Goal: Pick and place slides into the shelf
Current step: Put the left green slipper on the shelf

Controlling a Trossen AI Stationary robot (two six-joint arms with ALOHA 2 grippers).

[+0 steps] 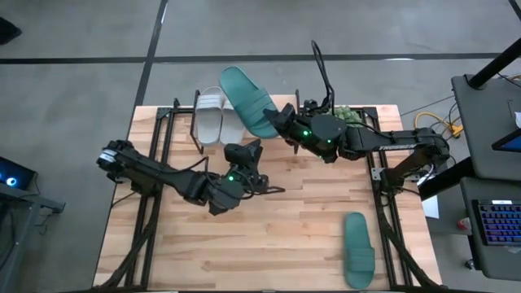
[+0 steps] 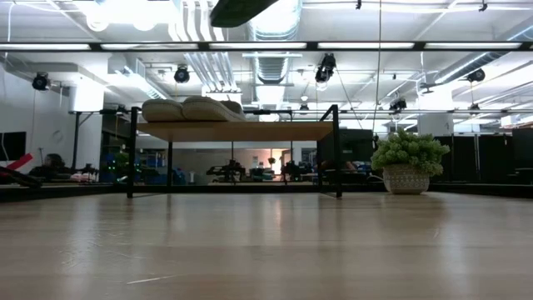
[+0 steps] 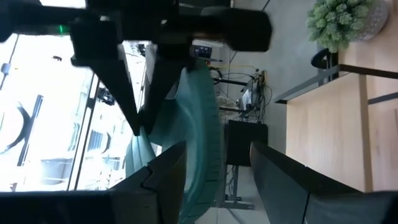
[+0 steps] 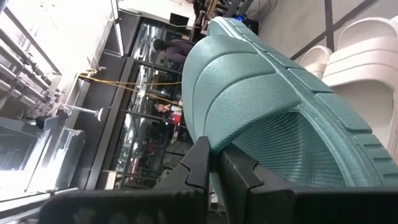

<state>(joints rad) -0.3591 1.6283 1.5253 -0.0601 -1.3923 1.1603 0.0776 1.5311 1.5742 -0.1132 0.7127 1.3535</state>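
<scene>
Two pale slides lie side by side on the shelf at the table's far edge; the low view shows the slides on its plank top. My right gripper is shut on one teal slide and holds it up above the shelf; only the slide's dark underside shows at the low view's top. A second teal slide lies flat near the table's near right corner. My left gripper hovers open mid-table, just near of the shelf, touching nothing. My right gripper pinches the teal slide between its two fingers by the strap. The fingers come from the table's right side. The slide is lifted clear and tilted, its free end reaching out past the table's far edge.
A potted green plant stands at the far edge just right of the shelf, also seen in the low view. Bare tabletop spreads across the near half. Black frame rails run along both sides.
</scene>
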